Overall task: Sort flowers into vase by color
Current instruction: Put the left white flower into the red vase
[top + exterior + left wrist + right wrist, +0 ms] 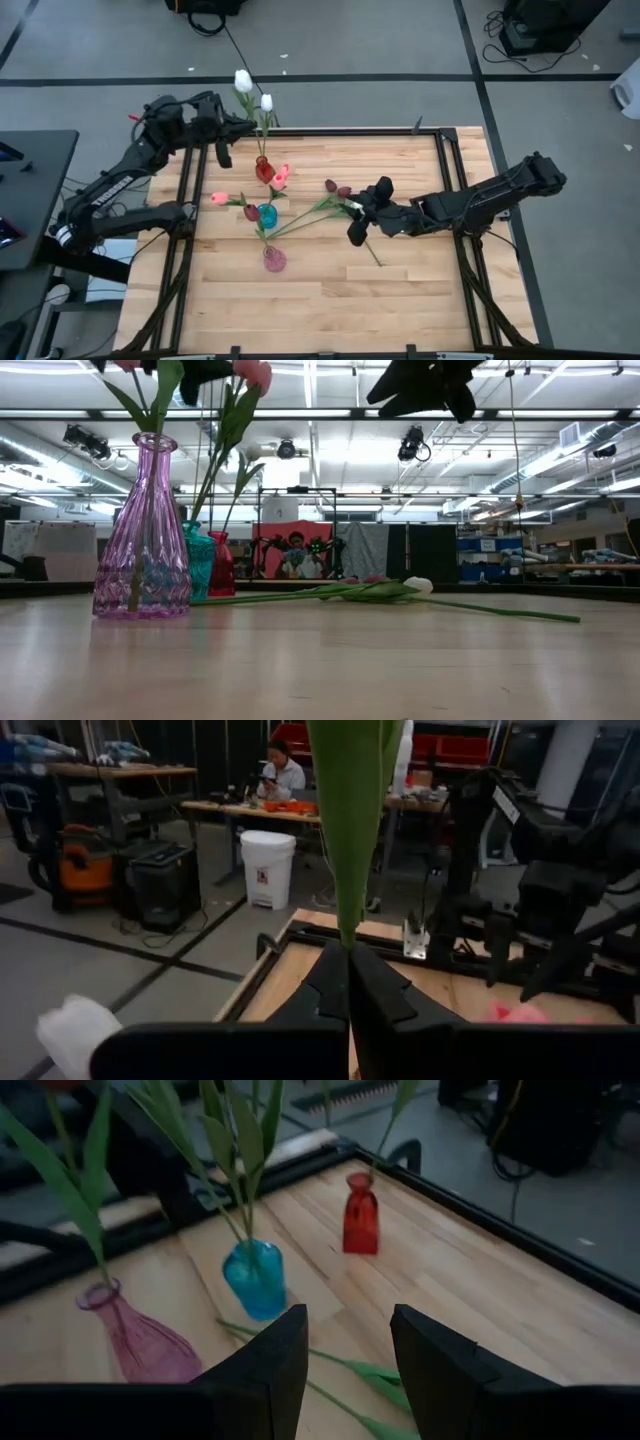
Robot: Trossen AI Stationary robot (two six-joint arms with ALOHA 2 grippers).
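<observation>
On the wooden desk (330, 300) three small glass vases stand in a line left of the frame's centre: a red vase (263, 168) uppermost, a teal vase (267, 214) below it, and a pink vase (274, 260) lowest, each already holding stems. The left pincer (238, 125), at the upper left of the high view, is closed on the green stem of a white tulip (243, 81), whose head reaches past the desk's far edge beside a second white head (266, 102). The right pincer (358, 222), right of centre, hangs with its fingers parted and empty over loose tulips (335, 188) lying flat on the desk, dark red heads pointing away from the vases. No brand, label or writing can be read anywhere.
</observation>
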